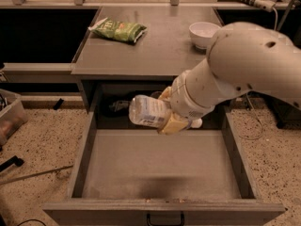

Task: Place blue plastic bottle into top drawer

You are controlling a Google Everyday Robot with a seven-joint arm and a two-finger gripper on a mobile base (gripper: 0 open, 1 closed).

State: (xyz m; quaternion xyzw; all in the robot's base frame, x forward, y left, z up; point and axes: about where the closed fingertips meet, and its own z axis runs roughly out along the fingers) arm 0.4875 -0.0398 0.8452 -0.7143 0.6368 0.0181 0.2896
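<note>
The blue plastic bottle (146, 111) is a small clear, whitish bottle lying on its side in my gripper (168, 112). The gripper's yellowish fingers (173, 125) are shut on it, one above and one below. I hold the bottle in the air over the back part of the open top drawer (160, 166), in front of the dark shelf recess. The drawer is wide and grey, pulled fully out, with a bare flat floor and a small dark handle (164, 219) on its front panel. My big white arm (244, 65) reaches in from the right.
A green snack bag (117, 30) and a white bowl (203, 33) sit on the cabinet top (155, 51). Dark clutter lies in the recess (117, 108) behind the drawer. A plastic bin (8, 117) and cables lie on the speckled floor at the left.
</note>
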